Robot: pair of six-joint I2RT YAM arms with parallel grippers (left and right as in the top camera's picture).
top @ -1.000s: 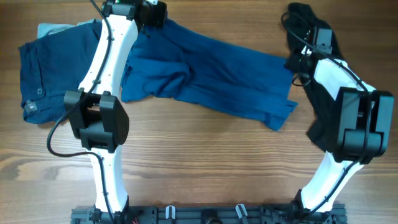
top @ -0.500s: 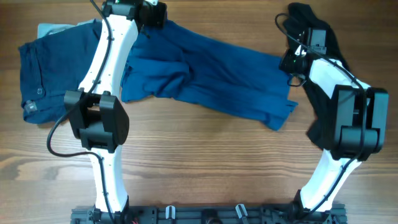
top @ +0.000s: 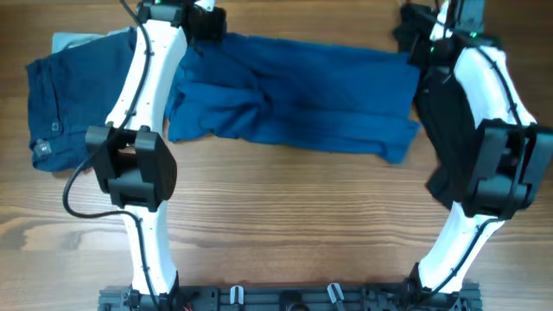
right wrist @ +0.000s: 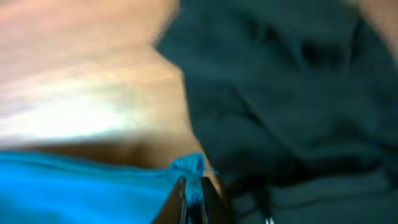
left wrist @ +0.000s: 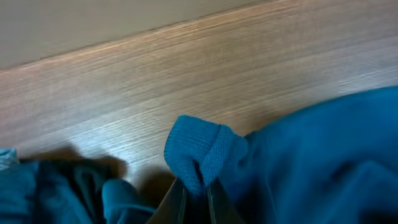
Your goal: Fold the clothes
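The left gripper is clamped on a ribbed hem of the blue shirt; the right gripper pinches its opposite corner. There are three garments: one shirt spanning between the grippers, one navy piece outside the left, and one black piece beside the right. The wrist views show the pinched fabric.

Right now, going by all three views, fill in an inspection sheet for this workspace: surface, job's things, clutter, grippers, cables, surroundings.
Surface: wooden table, light grain.
Job's things: blue shirt stretched across the far side; navy piece at its left end; black garment at its right end.
Clutter: pale cloth peeking out behind the navy piece.
Grippers: left gripper shut on a shirt edge; right gripper shut on another shirt edge.
Cables: black cable looping over the table's left side.
Surroundings: rail along the near edge; nothing else seen.
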